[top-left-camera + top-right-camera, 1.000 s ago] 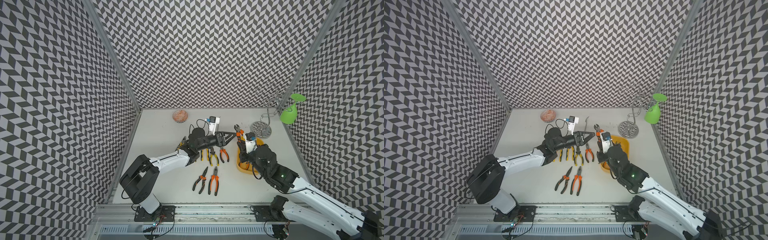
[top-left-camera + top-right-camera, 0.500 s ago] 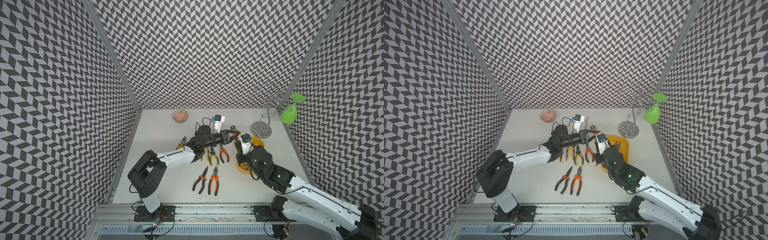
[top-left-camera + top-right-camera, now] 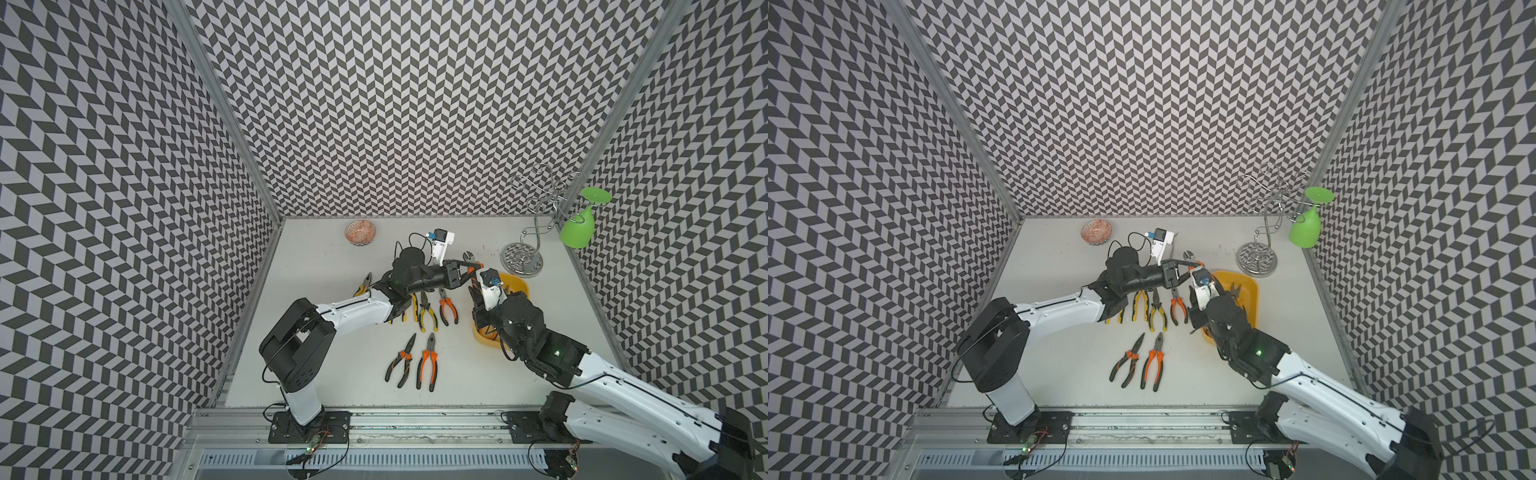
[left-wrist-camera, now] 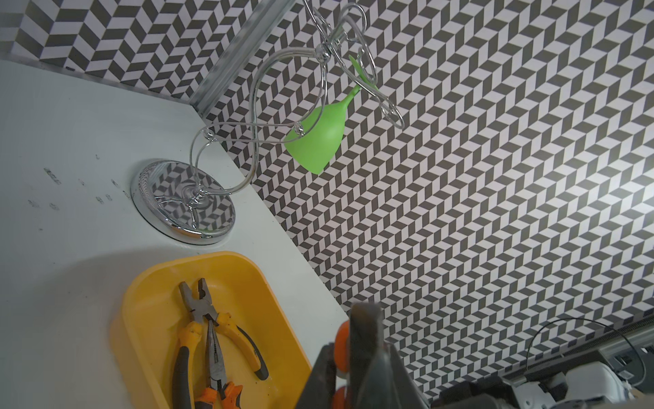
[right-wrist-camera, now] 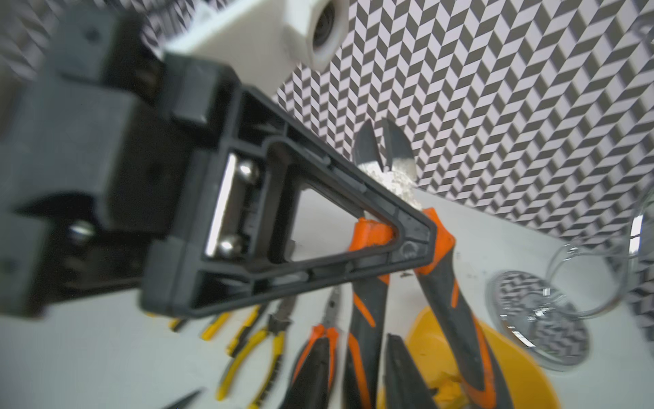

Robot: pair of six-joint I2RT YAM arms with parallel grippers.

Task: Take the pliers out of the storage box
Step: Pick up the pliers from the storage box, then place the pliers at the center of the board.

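Towards the far edge of the tabletop (image 3: 332, 365), left of its middle, sits a small patterned bowl (image 3: 360, 232). The left arm (image 3: 353, 311) reaches in from the front left corner over a row of pliers (image 3: 424, 308). They lie side by side at the tabletop's middle, noses to the far edge, yellow-handled save an orange-handled one at the right end. Nearer the front edge, apart from the row, lie two orange-handled pliers (image 3: 428, 352).

The left gripper (image 5: 410, 244) is clamped tight on the cutting pliers (image 5: 456, 311) just below their head. It holds them clear of the tabletop, handles slanting down toward the storage box (image 3: 524, 286). The right gripper (image 3: 475, 293) is at those handles. One dark finger (image 5: 400, 368) shows just beside a handle, and the gripper stands a little way open, but whether it is closing to grip or opening to let go cannot be told.

The storage box lies right of the middle. It holds yellow-handled pliers (image 4: 200, 311), with long-nosed pliers (image 4: 213, 350) between their handles. By the far right corner stands a chrome wire rack (image 3: 523, 261), from which a green glass (image 3: 577, 230) hangs upside down.
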